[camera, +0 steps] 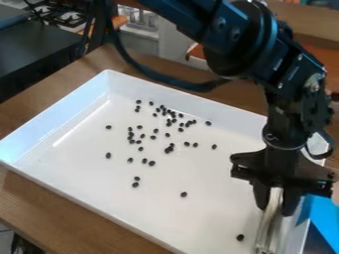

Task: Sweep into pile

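My gripper (276, 202) hangs at the right end of the white tray (99, 198), shut on a pair of pale, narrow tongs. The tool slants downward, its lower end low over the tray's right part. Small black beans (151, 163) lie scattered over the tray floor, most of them in its middle and upper part. One bean (240, 237) sits just left of the tool's lower end, and another (184, 194) lies farther left and up from it.
Raised walls surround the tray, which stands on a brown wooden table (39, 203). A bright blue object (324, 218) is beside the tray's right end. The arm's black cable loops over the tray's back edge.
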{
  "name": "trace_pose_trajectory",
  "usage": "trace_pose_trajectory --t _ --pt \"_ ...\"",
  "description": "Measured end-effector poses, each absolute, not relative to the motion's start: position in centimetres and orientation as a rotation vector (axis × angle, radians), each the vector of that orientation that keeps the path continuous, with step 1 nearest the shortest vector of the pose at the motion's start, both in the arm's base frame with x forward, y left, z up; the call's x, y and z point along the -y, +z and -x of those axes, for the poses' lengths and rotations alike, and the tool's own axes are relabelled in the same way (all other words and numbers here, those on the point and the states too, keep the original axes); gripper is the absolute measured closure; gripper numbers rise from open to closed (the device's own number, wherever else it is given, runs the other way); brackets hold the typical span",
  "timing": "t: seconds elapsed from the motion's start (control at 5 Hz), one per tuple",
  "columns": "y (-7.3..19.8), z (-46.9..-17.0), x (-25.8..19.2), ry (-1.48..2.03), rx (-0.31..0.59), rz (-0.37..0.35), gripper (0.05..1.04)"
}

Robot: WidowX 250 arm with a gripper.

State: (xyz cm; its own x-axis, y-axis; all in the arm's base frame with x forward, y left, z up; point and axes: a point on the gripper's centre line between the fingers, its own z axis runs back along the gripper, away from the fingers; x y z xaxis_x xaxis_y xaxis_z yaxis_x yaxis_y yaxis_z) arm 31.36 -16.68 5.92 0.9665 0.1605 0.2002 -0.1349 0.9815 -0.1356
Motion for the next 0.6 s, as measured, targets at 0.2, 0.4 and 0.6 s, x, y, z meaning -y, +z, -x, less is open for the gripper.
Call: trace_pose_trajectory --t 0.2,0.4,0.6 --pt "5.9 -31.6 16.1 0.162 0.223 0.119 0.769" --pt "5.9 -31.7 14.8 0.167 0.197 0.133 0.769" --pt "6.6 -31.3 12.8 0.152 0.18 0.155 0.769"
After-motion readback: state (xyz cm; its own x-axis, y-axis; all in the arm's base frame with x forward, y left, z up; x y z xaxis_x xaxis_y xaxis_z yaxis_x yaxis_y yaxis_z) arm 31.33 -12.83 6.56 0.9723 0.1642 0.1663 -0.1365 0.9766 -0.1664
